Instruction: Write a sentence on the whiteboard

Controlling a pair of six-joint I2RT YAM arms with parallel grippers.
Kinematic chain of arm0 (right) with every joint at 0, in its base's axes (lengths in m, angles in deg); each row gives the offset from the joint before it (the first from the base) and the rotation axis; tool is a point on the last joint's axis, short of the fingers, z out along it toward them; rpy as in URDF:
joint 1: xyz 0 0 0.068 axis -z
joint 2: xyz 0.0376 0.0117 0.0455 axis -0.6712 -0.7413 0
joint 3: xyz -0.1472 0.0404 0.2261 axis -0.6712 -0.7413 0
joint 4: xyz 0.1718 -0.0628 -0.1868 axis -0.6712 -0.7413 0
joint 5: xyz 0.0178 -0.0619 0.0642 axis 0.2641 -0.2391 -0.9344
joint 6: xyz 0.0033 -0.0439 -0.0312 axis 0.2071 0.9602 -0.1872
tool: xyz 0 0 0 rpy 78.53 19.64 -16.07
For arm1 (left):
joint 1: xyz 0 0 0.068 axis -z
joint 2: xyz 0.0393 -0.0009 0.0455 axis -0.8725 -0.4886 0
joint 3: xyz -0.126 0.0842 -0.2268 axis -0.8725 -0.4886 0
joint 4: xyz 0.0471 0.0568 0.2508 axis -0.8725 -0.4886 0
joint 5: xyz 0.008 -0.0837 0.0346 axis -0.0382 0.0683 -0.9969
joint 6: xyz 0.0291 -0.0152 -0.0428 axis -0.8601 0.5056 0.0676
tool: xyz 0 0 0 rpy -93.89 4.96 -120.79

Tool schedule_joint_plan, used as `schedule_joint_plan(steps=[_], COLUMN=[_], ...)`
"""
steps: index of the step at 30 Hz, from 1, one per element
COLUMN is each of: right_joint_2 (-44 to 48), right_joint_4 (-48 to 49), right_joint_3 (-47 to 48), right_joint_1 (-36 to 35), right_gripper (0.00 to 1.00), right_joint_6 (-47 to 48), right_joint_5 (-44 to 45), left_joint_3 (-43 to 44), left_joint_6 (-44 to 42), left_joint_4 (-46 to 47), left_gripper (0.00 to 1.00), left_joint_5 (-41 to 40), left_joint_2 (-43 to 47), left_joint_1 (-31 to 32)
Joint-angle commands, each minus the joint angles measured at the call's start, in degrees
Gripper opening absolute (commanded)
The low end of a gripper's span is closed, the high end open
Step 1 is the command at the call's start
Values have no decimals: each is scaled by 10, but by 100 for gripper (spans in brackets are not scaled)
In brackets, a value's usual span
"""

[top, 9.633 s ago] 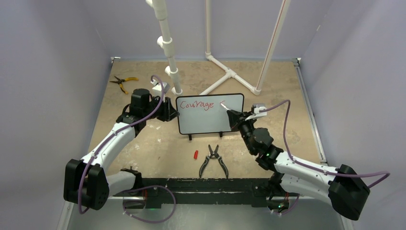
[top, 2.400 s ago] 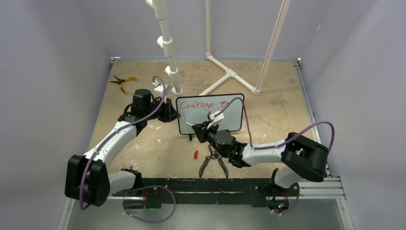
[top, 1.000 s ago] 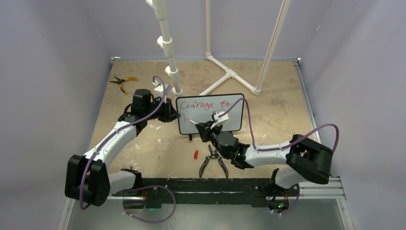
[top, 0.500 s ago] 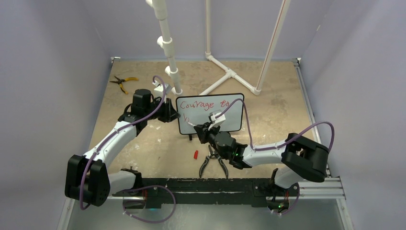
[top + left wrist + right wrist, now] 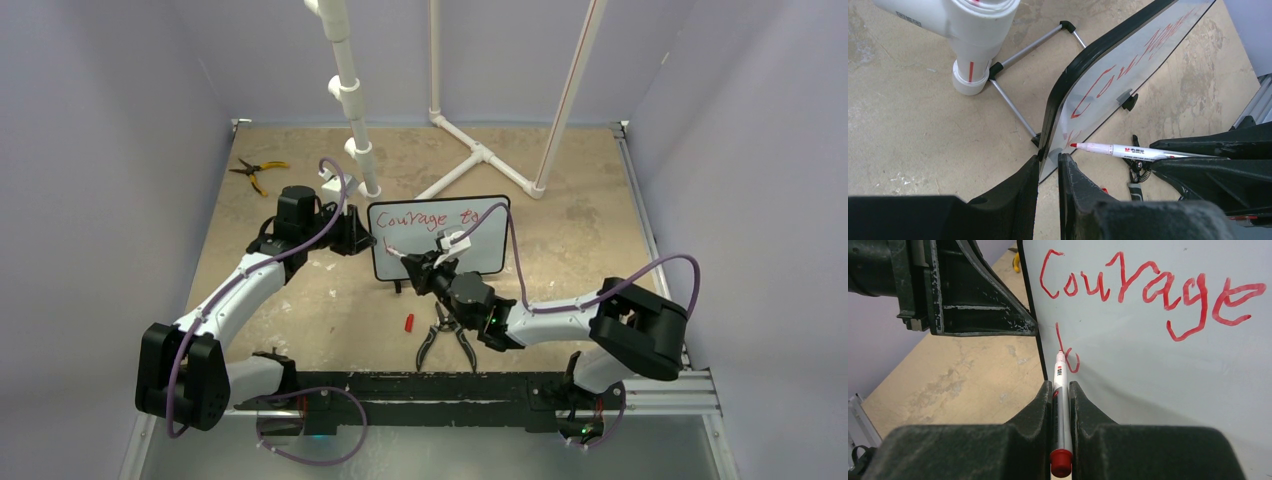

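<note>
The whiteboard (image 5: 470,250) stands upright at the table's middle. In red it reads "Courage" (image 5: 1128,287) and a further short word on the top line. A lone first letter (image 5: 1066,354) begins the second line at the left. My left gripper (image 5: 362,238) is shut on the whiteboard's left edge (image 5: 1048,162). My right gripper (image 5: 415,268) is shut on a white marker (image 5: 1060,405) with a red end. The marker's red tip (image 5: 1074,145) is at the board's lower left, at that letter. The whiteboard (image 5: 1128,65) also shows edge-on in the left wrist view.
Black pliers (image 5: 447,335) and a red marker cap (image 5: 408,322) lie in front of the board. Yellow pliers (image 5: 255,172) lie at the far left. A white PVC pipe post (image 5: 352,110) stands just behind the board's left, and a PVC frame (image 5: 480,155) behind it.
My right gripper has moved from the board's upper right to its lower left. A second word was added to the top line and a first letter started on the second line. The left gripper held still.
</note>
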Motion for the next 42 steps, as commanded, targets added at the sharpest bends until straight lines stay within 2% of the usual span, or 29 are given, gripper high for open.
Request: schedule_joint_plan(steps=[1,7,31,42], right_joint_2=[38,52,50,75], right_joint_4=[35,-8,-56,-45], right_joint_3=[-12,-23,-29,-26], right_joint_1=[2,2,3,3], right_gripper=[0,0,0,0], right_joint_6=[6,-25,-35,-15], right_joint_5=[2,30,81,101], left_joint_3=[4,3,2,2], left_joint_6=[-4,-3,-4,-4], left_joint_4=[11,10,10,11], left_gripper=[19,19,19,19], left_joint_5=[4,4,5,5], left_joint_2=[9,10,8,8], left_joint_1=[-5,-5,-5,-5])
